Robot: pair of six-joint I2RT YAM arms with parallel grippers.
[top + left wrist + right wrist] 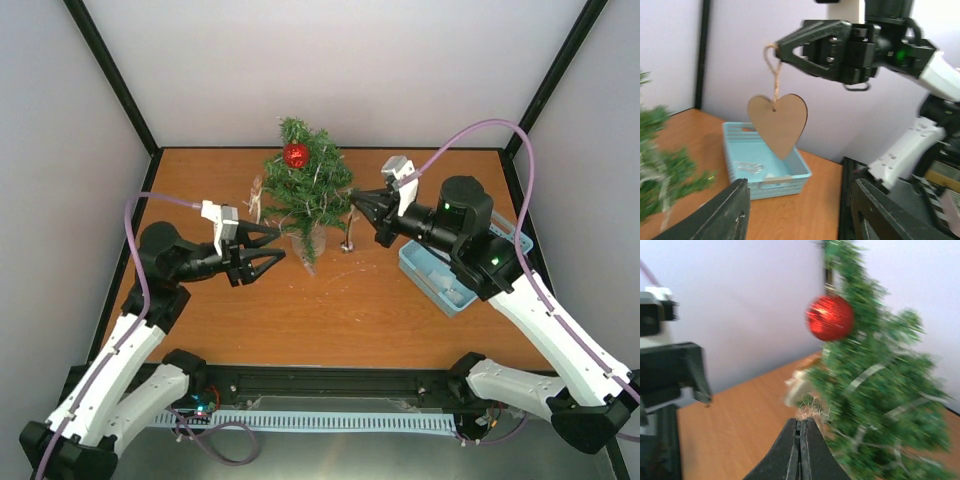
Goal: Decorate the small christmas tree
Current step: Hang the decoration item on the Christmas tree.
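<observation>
The small christmas tree (305,192) stands at the back middle of the table, with a red glitter ball (296,155) near its top. My right gripper (355,208) is just right of the tree. It is shut on the twine loop (774,70) of a brown cardboard heart (777,122), which hangs free below it. In the right wrist view the shut tips (801,432) pinch frayed twine (810,410) right beside the tree (880,390) and below the ball (830,317). My left gripper (275,245) is open and empty left of the tree, facing the heart.
A light blue basket (440,275) sits at the right under my right arm. It holds some silvery bits (747,167). Silver tinsel strands hang on the tree. Grey walls with black posts close in the table.
</observation>
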